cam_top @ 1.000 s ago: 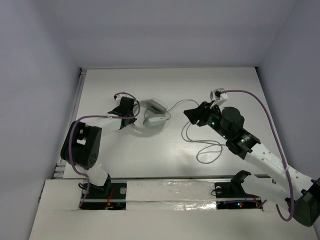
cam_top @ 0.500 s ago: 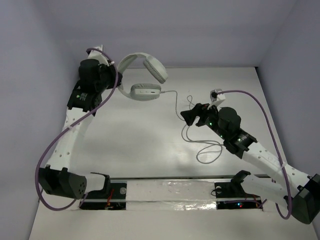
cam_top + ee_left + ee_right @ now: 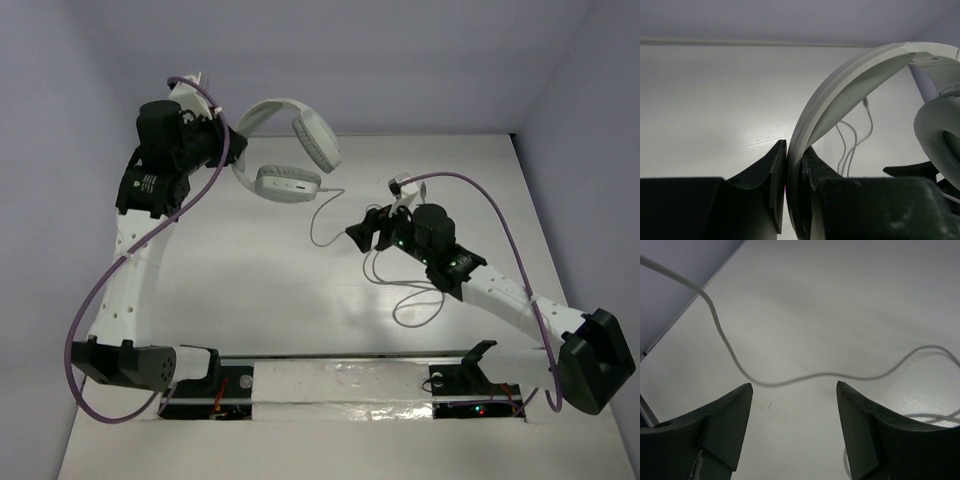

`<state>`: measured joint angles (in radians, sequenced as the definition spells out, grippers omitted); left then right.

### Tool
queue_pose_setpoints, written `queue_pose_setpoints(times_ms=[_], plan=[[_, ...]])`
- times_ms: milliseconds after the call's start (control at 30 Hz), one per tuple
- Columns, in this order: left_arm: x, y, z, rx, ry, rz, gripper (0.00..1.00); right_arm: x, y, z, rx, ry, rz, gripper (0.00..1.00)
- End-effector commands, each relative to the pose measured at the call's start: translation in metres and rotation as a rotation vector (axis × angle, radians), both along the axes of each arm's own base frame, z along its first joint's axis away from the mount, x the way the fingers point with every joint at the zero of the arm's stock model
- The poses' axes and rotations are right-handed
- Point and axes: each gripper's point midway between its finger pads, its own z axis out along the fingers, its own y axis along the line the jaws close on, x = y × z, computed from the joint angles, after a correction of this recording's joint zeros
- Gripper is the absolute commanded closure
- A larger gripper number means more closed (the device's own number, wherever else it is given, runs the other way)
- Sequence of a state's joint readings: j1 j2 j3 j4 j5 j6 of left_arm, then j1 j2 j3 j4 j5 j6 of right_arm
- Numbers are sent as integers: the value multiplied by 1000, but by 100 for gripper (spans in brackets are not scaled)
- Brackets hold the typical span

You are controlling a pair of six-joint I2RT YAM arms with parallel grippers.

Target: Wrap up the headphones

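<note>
The white headphones (image 3: 292, 150) hang in the air over the table's back left. My left gripper (image 3: 226, 152) is shut on their curved headband (image 3: 840, 95), which is pinched between the two black fingers (image 3: 771, 170). One earcup (image 3: 940, 135) shows at the right edge of the left wrist view. The thin whitish cable (image 3: 322, 218) drops from the lower earcup and lies in loose loops (image 3: 415, 300) on the table. My right gripper (image 3: 358, 232) is open, well above the table. The cable (image 3: 805, 376) runs across just beyond its fingertips, untouched.
The white table (image 3: 250, 300) is boxed in by grey walls on three sides. Both arm bases sit on the mounting strip (image 3: 340, 378) at the near edge. Thick purple arm cables (image 3: 495, 195) arch over each arm.
The left arm has lifted the headphones off the table, up and to the back left. The right gripper has opened and shifted left, and the cable now trails down from the raised earcup.
</note>
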<state>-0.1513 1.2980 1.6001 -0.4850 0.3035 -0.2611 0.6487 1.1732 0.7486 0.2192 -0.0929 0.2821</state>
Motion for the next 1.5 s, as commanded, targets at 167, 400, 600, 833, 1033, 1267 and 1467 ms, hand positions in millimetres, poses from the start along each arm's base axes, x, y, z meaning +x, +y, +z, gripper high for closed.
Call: queue_pose_setpoints(times_ms=[167, 400, 600, 833, 1033, 1267, 1467], plan=[[12, -24, 98, -172, -218, -118, 100, -2, 11, 36, 50, -151, 75, 14], [1, -26, 111, -183, -242, -135, 100, 20, 20, 15, -58, -132, 73, 14], [-7, -32, 116, -206, -250, -177, 100, 62, 24, -12, -154, -123, -24, 13], [-18, -40, 129, -239, -264, -239, 100, 117, 19, -41, -175, -146, -182, 13], [-28, -42, 145, -276, -284, -284, 100, 135, 16, -58, -91, -123, -164, 21], [-35, -36, 161, -336, -335, -321, 100, 135, 29, -80, -22, -55, -85, 36], [-39, -32, 168, -483, -312, -365, 100, 122, 51, -87, 81, -12, 23, 46]])
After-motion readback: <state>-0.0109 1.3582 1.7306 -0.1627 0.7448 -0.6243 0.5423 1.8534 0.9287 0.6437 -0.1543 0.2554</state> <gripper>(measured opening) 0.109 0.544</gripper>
